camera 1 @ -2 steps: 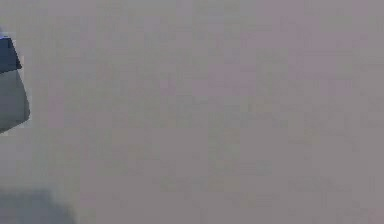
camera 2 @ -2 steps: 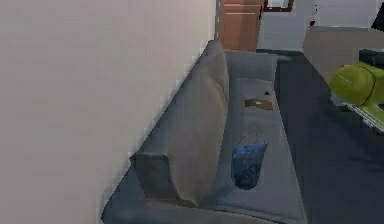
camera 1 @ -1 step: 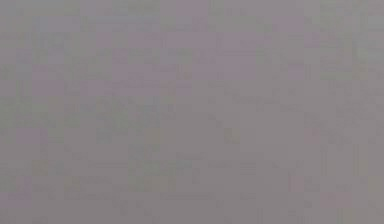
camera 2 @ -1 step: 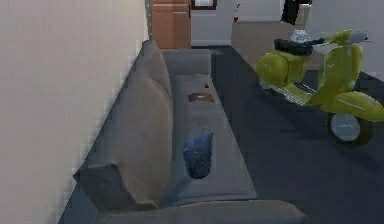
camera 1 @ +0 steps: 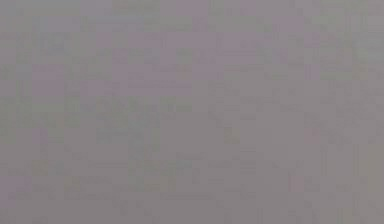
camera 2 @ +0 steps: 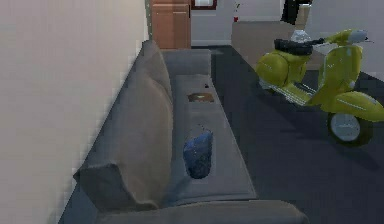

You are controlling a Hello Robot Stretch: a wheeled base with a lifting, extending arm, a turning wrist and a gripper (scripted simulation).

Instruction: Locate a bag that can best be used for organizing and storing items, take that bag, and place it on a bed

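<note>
A: What is hidden or unclear?

B: In the forward view a flat grey surface (camera 1: 190, 110) is seen; what it belongs to cannot be told. In the arm side view the sofa (camera 2: 140, 120) is cut off by the bottom edge at its near end. The scooter (camera 2: 320, 80) is clipped by the right edge.

A: The bag?

B: 1 blue thing (camera 2: 198, 155) is noted on the sofa seat, toward the near end, by the foot of the backrest. It is crumpled and soft-looking, and its shape is too vague to be called a bag with certainty. 1 small brown thing (camera 2: 203, 97) lies farther along the seat and is not identified.

A: Claw?

B: Its state cannot be told.

A: Edges, room?

B: The sofa is set against the cream wall (camera 2: 60, 80). A strip of dark floor (camera 2: 280, 160) is left open between the sofa front and the scooter. It narrows toward a wooden door (camera 2: 170, 25) at the far end.
</note>
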